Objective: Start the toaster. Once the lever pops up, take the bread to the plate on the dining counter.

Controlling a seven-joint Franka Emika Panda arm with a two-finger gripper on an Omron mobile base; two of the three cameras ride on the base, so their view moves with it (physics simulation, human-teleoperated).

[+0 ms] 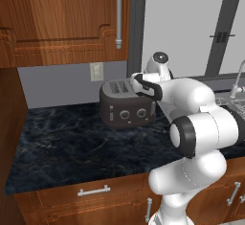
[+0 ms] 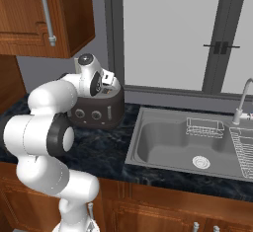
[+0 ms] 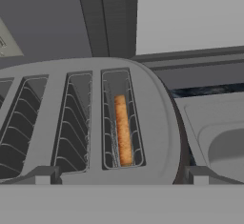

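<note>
Arm's hunched over the toaster (image 1: 127,105), which sits on the black marble worktop (image 1: 72,142) next to the sink (image 2: 173,144). Hand view looks straight down on the slots: the bread (image 3: 123,130) sits low in the slot nearest the sink side, 3 other slots bare. Gripper (image 3: 121,180) has fingers spread wide, nothing held. Risk from here: going for the bread w/ fingers misaligned, they'd catch the slot's wire guides or knock the toaster askew.

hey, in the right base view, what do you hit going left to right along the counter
toaster → sink basin → small wire rack → faucet
</note>
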